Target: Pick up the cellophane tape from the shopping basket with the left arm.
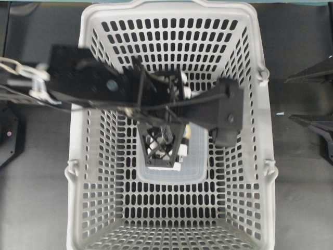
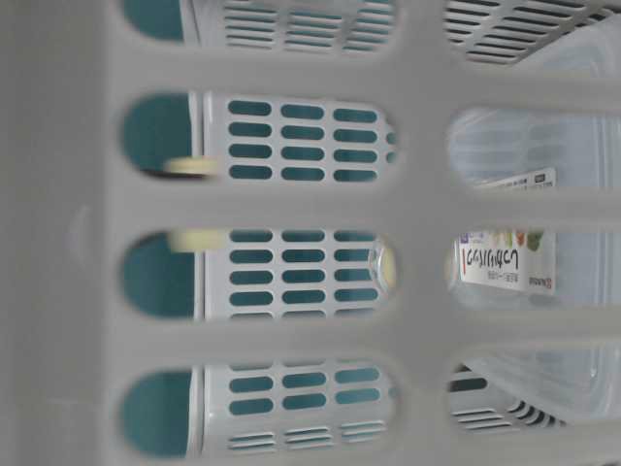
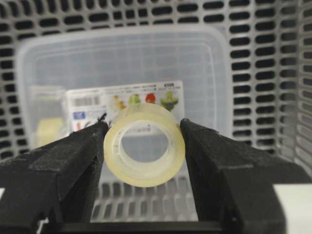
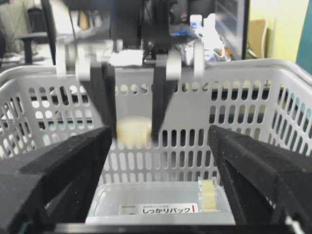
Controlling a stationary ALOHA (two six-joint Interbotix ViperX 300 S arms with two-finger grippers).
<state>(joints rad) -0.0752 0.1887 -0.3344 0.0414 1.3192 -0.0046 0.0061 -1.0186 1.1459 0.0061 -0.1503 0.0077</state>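
Observation:
My left gripper [image 3: 144, 130] is shut on the cellophane tape [image 3: 144, 174], a pale yellowish-clear ring held on edge between the two black pads. It hangs inside the shopping basket [image 3: 253, 58], above the clear box. The right wrist view shows the tape [image 4: 132, 131] blurred between the left arm's fingers, well above the basket floor. From overhead the left gripper [image 1: 160, 148] points down in the middle of the basket [image 1: 86, 52], and the tape is mostly hidden under it. My right gripper [image 4: 160, 134] is open and empty outside the basket [image 1: 304, 99].
A large clear rectangular box [image 3: 122, 63] with a colourful label lies on the basket floor under the tape [image 4: 156, 195]. A pale yellow patch [image 4: 208, 195] shows at its side. Basket walls surround the left gripper. Dark table lies either side.

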